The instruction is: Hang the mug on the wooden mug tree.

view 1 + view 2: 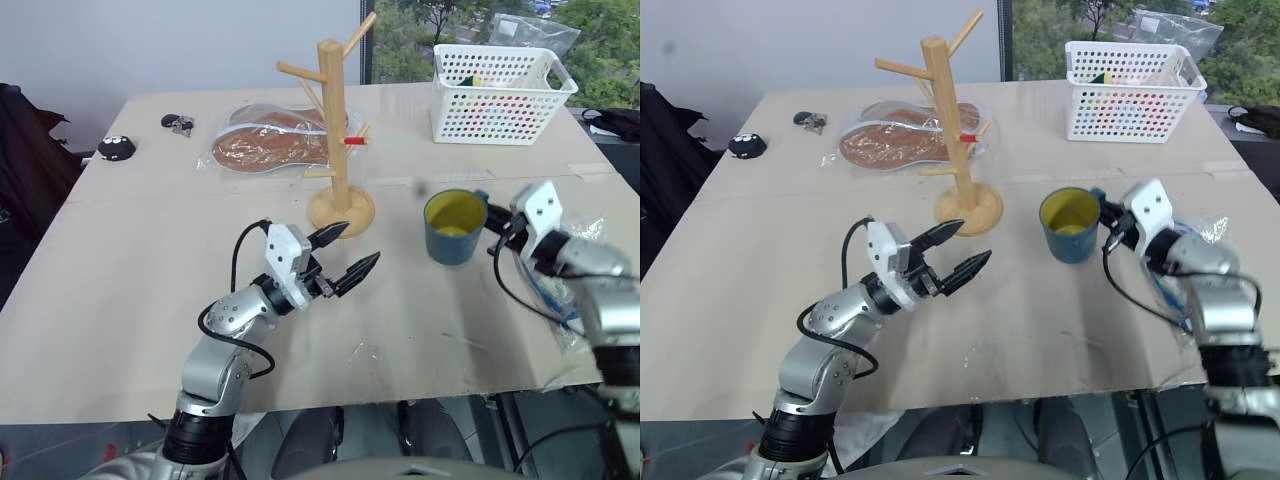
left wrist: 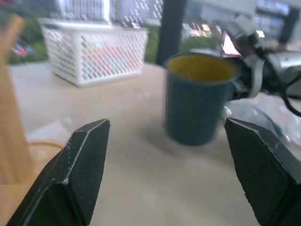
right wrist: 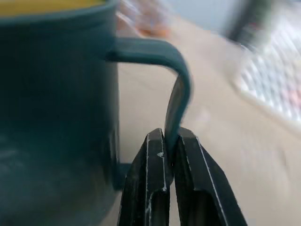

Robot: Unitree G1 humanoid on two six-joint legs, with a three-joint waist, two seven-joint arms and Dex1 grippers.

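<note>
A: Furniture?
B: One table (image 1: 150, 300), pale beige top, a seam running across it; the near edge looks like a laid-on sheet.

A: Walls?
B: Plain white wall (image 1: 150, 40) behind the table's far left.

A: Windows?
B: Window (image 1: 420, 30) at far right, dark frame post (image 1: 368, 45), green trees outside. Daylight, even, soft shadows.

A: Other items?
B: White perforated basket (image 1: 500, 95) at the far right; bagged brown flat items (image 1: 270, 145) at far centre; small dark objects (image 1: 117, 148) far left; black fabric (image 1: 25, 160) off the left edge.
</note>
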